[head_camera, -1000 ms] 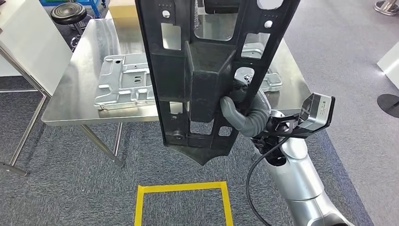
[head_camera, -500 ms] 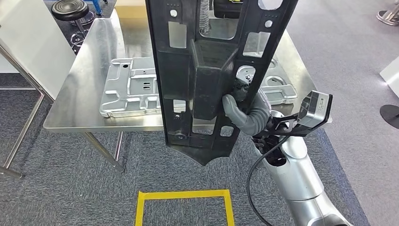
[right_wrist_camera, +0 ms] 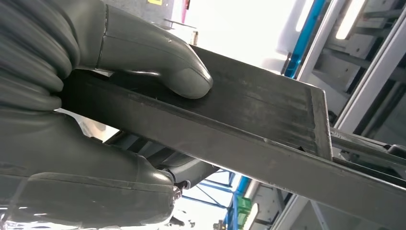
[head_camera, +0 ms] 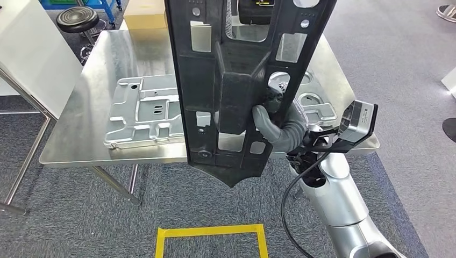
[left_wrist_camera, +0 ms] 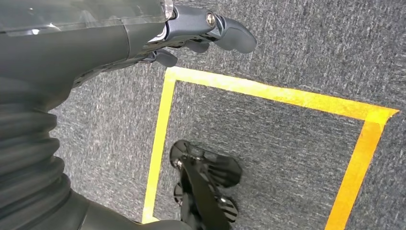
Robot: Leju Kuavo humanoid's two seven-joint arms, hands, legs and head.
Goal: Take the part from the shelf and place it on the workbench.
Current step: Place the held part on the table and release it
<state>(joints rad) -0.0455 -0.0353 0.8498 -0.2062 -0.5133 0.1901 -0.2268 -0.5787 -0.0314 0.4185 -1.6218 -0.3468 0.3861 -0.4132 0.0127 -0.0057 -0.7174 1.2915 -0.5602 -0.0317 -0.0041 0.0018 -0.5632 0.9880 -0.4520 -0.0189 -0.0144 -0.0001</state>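
A large black plastic part with cut-out windows stands upright close in front of me, hiding the middle of the steel workbench. My right hand grips it at its right edge, low down, in front of the bench's near edge. In the right wrist view the thumb and fingers clamp a flat black rib of the part. My left hand hangs over the carpet, holding nothing, with its fingers apart.
A silver stamped metal plate lies across the bench, partly hidden behind the black part. A cardboard box sits at the far edge, a black stool beyond. Yellow floor tape marks a square at my feet.
The whole view has shifted: the workbench now sits lower and nearer in the picture. The black part stays in my right hand in the same upright pose.
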